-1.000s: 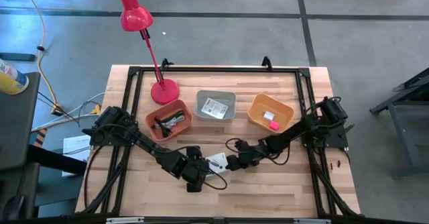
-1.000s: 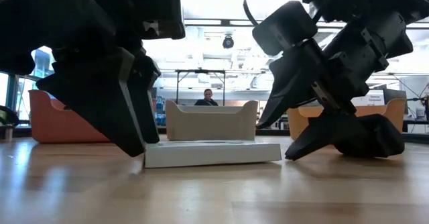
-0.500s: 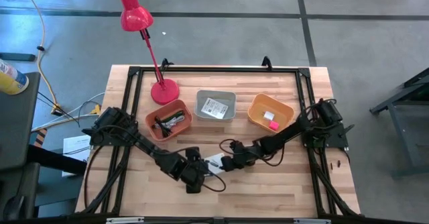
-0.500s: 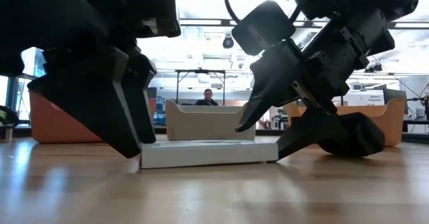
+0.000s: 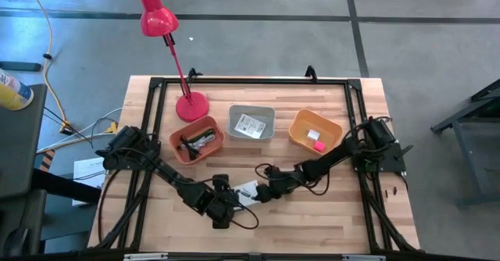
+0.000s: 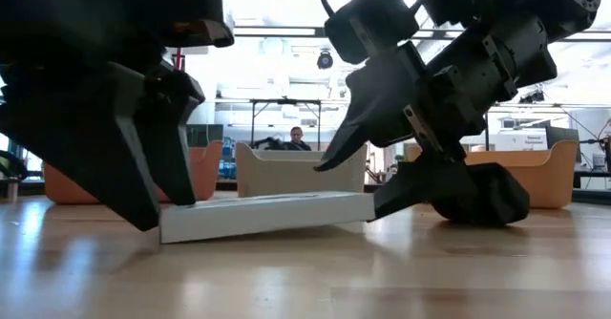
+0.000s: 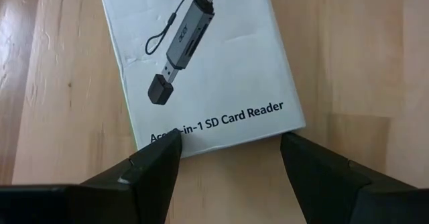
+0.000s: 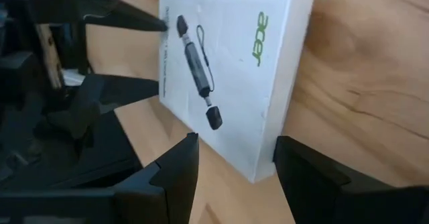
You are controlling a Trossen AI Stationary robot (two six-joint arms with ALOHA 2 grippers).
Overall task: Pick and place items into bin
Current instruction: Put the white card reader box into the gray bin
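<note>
A flat white box (image 5: 247, 188) printed with a black card reader lies on the wooden table between my two grippers. It also shows in the low view (image 6: 263, 216), the left wrist view (image 7: 208, 63) and the right wrist view (image 8: 234, 76). My left gripper (image 5: 226, 202) stands open at the box's left end, fingers slanting down, one fingertip (image 7: 167, 143) over the printed corner. My right gripper (image 5: 262, 192) is open at the box's right end, one finger (image 6: 329, 157) above the box and one (image 6: 391, 200) at its end. My left gripper's fingertip (image 6: 177, 190) stands at the box's left end; I cannot tell whether it touches. My right gripper's lower finger (image 8: 295, 170) meets the box's right end wall near a corner (image 8: 271, 158), coming from the table's right and slanting down. The upper finger stays clear above the box.
Three bins stand in a row behind the grippers. A brown-orange one (image 5: 178, 145) holds a black cable and silvery bits, a grey one (image 5: 251, 136) a white packet, an orange one (image 5: 297, 136) a white and a pink block. A red lamp (image 5: 191, 105) stands at the far left.
My right gripper has gone toward the table's left with its lower finger at the box's right end. The box has slid along the table toward the left and near side, up to my left gripper's fingers.
</note>
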